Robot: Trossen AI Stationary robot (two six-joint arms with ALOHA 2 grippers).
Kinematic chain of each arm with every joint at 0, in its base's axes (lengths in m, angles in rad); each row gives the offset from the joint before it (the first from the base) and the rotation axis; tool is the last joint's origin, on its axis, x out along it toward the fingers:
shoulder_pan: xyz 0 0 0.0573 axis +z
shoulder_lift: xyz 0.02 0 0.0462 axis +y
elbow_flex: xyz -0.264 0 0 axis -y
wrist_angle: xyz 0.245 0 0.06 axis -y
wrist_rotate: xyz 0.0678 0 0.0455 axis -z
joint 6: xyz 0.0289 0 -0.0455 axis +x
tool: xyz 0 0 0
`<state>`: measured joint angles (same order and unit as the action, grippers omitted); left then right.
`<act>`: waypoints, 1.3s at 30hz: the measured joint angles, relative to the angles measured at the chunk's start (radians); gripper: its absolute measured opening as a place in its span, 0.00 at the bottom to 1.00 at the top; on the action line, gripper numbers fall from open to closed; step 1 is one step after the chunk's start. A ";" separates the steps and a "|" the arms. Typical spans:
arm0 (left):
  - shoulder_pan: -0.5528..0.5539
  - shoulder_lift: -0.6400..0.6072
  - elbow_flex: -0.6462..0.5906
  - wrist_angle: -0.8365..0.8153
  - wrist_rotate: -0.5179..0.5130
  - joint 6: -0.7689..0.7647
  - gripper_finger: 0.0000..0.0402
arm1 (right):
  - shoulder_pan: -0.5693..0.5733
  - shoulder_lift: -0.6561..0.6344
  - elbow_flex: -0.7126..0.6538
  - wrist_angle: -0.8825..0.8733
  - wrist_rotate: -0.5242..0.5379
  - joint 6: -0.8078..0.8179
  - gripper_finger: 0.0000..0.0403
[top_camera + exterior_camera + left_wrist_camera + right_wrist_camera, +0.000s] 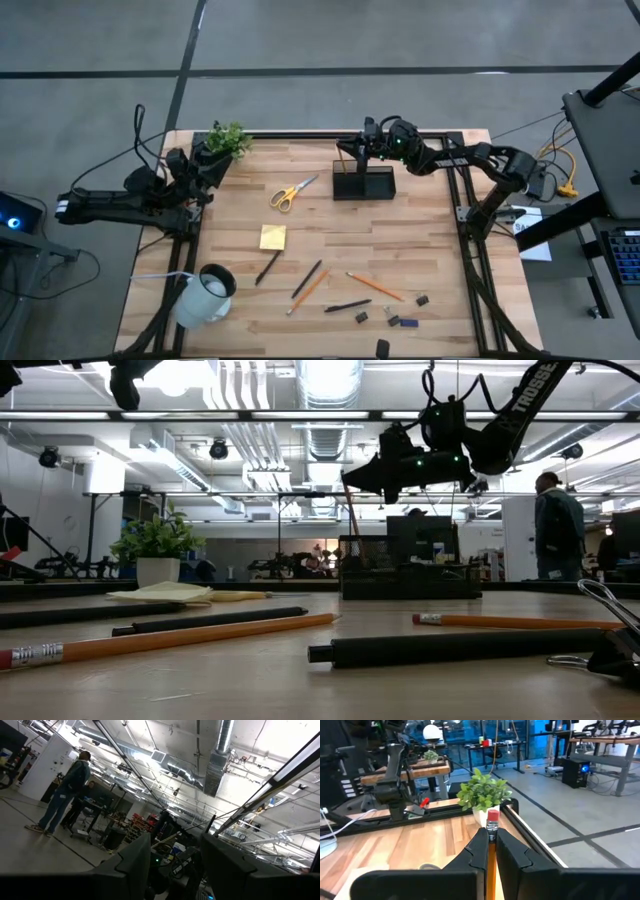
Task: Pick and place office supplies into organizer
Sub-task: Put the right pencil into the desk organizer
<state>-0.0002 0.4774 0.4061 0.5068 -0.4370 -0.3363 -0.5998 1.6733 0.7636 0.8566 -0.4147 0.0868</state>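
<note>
Right gripper (491, 851) clamped on thin orange pencil with red eraser (492, 827), poised above small black rectangular desk organizer (363, 183) at table's far edge, left gripper (205, 172) parked beside small green plant (227, 139), fingers apart.

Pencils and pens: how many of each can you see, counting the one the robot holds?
Thin orange pencils: 3, two on the wooden table, one held in the right gripper
Dark pens: 3
Total: 6

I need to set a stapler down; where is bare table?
Free: the stretch right of the organizer, and the strip between plant and scissors. Crowded: the near half, with pad, pens, pencils and mug.
</note>
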 joint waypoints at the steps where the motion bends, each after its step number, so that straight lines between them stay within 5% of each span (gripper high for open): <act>1: 0.000 0.000 0.000 0.000 0.000 0.000 0.39 | 0.000 0.000 0.001 0.000 0.005 0.002 0.03; 39: 0.000 0.000 0.000 0.008 -0.022 0.000 0.39 | 0.015 0.116 0.095 -0.084 -0.013 -0.015 0.03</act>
<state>-0.0006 0.4774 0.4061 0.5144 -0.4587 -0.3363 -0.5850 1.7893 0.8589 0.7726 -0.4277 0.0718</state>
